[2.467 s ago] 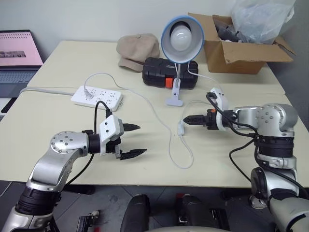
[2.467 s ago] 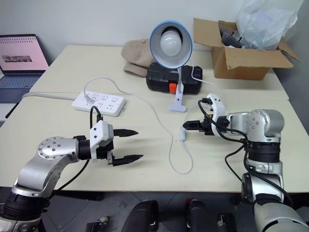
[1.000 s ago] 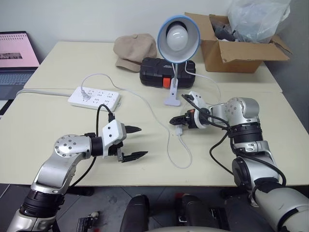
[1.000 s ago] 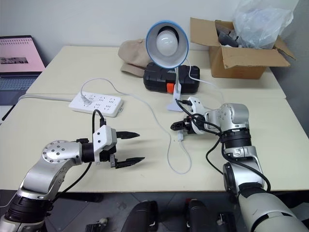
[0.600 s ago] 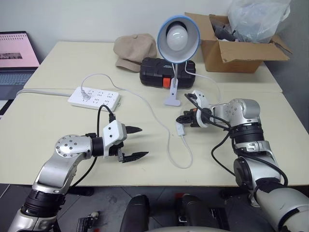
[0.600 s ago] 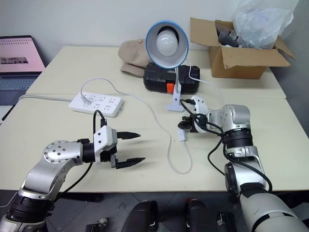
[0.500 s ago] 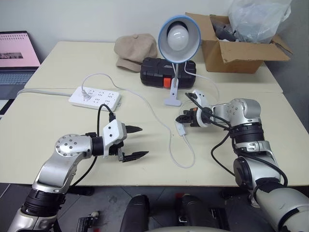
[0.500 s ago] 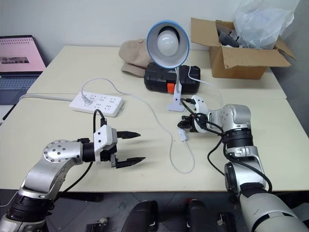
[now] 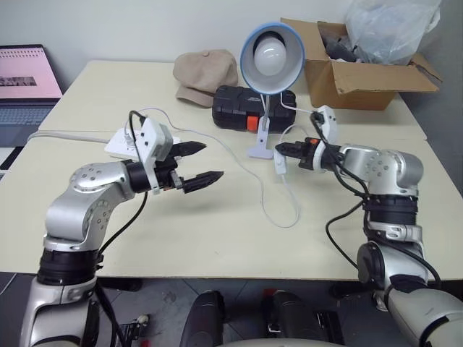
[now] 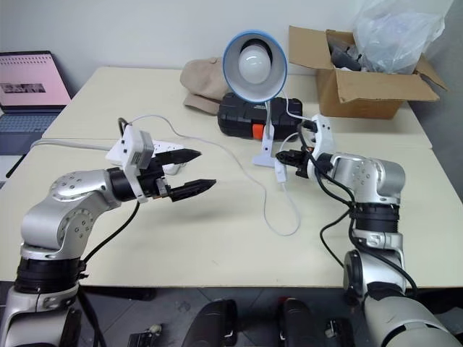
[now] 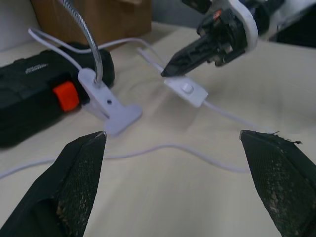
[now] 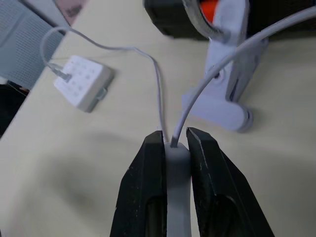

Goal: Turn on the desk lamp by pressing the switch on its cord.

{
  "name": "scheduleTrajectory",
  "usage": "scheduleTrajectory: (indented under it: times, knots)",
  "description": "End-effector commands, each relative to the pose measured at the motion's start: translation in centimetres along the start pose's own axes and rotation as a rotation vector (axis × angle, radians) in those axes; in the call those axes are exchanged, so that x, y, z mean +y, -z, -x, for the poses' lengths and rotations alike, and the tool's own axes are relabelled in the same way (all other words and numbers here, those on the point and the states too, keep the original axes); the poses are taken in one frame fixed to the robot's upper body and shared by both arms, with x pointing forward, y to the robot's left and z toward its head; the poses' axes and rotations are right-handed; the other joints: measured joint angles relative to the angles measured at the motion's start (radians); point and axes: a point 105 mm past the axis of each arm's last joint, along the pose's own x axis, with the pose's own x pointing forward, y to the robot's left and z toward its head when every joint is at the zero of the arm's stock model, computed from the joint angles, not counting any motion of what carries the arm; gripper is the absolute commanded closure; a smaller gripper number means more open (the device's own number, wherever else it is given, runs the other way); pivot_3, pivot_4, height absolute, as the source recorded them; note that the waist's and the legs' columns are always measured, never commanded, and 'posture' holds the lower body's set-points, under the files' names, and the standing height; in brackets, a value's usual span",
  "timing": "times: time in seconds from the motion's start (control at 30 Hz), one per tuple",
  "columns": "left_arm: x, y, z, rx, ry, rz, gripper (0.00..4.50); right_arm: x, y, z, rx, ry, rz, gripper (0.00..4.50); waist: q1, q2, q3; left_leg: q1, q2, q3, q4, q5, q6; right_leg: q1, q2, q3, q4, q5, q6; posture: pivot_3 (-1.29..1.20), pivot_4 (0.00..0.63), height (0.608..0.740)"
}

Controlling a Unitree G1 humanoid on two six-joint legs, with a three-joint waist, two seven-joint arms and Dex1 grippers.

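Switch [image 12: 176, 163] on cord [image 9: 282, 214] pinched between my right gripper [image 9: 281, 150] fingers, lifted off table [image 9: 217, 238] in front of desk lamp [image 9: 266, 50], bulb unlit; left gripper [image 9: 206, 163] gapes wide, empty, facing switch, prob. ready to press

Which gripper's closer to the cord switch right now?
Right. The right gripper is shut on the switch, holding it above the table near the desk lamp. The left gripper hangs open, well apart, over the table's middle.
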Motion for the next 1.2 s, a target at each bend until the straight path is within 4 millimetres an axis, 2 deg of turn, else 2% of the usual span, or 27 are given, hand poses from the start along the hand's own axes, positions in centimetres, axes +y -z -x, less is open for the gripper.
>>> scheduleTrajectory:
  times: [0.03, 0.23, 0.37, 0.53, 0.67, 1.2]
  knots:
    - [-1.4, -2.3, -1.3, -0.064, 0.141, 0.105, 0.0, 3.1, -2.1, 2.4, -0.1, -0.178, 0.104, 4.18, 0.0, 0.0, 0.0, 0.0, 0.0, 0.0, 0.0, 0.0, 0.0, 0.0, 0.0, 0.0, 0.0, 0.0, 0.0, 0.0, 0.15, 0.74]
    - [-3.0, -2.3, -2.8, -0.049, 0.292, 0.258, 0.0, 6.3, -2.8, 4.8, -0.153, -0.337, 0.227, 4.18, -0.006, 0.0, 0.0, 0.001, 0.0, -0.001, 0.0, 0.0, 0.0, 0.0, 0.001, -0.001, 0.001, 0.0, 0.0, 0.0, 0.15, 0.74]
    - [-4.2, -2.3, -3.8, -0.073, 0.394, 0.364, 0.0, 8.2, -2.0, 5.9, -0.121, -0.412, 0.341, 4.18, -0.006, 0.0, 0.0, 0.001, 0.0, -0.002, 0.0, 0.0, 0.0, 0.0, 0.001, -0.001, 0.001, 0.0, 0.0, 0.0, 0.15, 0.74]
    - [-4.6, -2.5, -4.7, -0.103, 0.439, 0.43, 0.0, 8.6, -1.6, 6.3, -0.107, -0.44, 0.338, 4.18, -0.005, 0.0, 0.0, 0.001, 0.0, -0.002, 0.001, 0.0, 0.0, 0.001, 0.0, 0.0, 0.001, 0.0, 0.0, 0.0, 0.15, 0.74]
    - [-5.7, -2.3, -5.6, -0.12, 0.489, 0.446, 0.0, 8.9, -1.4, 6.5, -0.109, -0.454, 0.325, 4.18, -0.004, 0.0, 0.0, 0.001, 0.0, -0.002, 0.001, 0.0, 0.0, 0.001, 0.0, -0.001, 0.001, 0.0, 0.0, 0.0, 0.15, 0.74]
    - [-6.6, -1.8, -6.6, -0.159, 0.524, 0.465, 0.0, 10.2, -1.2, 6.8, -0.095, -0.512, 0.29, 4.18, -0.003, 0.0, 0.0, 0.001, 0.0, -0.002, 0.001, 0.0, 0.0, 0.001, 0.0, -0.001, 0.001, 0.0, 0.0, 0.0, 0.15, 0.74]
